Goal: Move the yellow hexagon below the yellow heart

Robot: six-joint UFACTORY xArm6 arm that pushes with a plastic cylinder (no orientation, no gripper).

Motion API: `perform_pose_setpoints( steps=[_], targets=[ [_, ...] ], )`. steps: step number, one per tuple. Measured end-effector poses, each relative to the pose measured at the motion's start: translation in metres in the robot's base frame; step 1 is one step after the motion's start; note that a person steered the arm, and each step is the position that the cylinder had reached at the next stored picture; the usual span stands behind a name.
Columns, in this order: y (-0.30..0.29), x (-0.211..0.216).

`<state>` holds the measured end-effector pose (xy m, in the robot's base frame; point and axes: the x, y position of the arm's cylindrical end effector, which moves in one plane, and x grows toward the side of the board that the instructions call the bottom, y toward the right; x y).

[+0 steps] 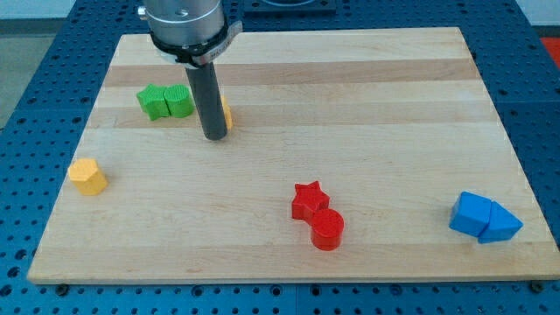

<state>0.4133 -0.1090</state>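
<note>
My tip (pixel 214 137) rests on the board in the upper left part of the view. A yellow block (pixel 227 112) sits just behind the rod on its right side, touching or nearly touching it. It is mostly hidden, so I cannot make out its shape. A second yellow block (pixel 87 176), which looks like the hexagon, lies near the board's left edge, well to the left of my tip and lower in the view.
Two green blocks (pixel 165 101) sit side by side just left of the rod. A red star (pixel 309 199) touches a red cylinder (pixel 327 229) at the lower middle. A blue block (pixel 471 213) and a blue triangle (pixel 502 224) touch at the lower right.
</note>
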Motion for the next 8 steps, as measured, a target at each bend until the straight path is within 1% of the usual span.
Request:
perform_pose_setpoints(
  steps=[1, 2, 3, 4, 5, 6, 8],
  targets=[
    [0.0, -0.019],
    [0.0, -0.024],
    [-0.005, 0.022],
    [-0.063, 0.103],
    [-0.176, 0.114],
    [-0.195, 0.112],
    [-0.196, 0.096]
  ],
)
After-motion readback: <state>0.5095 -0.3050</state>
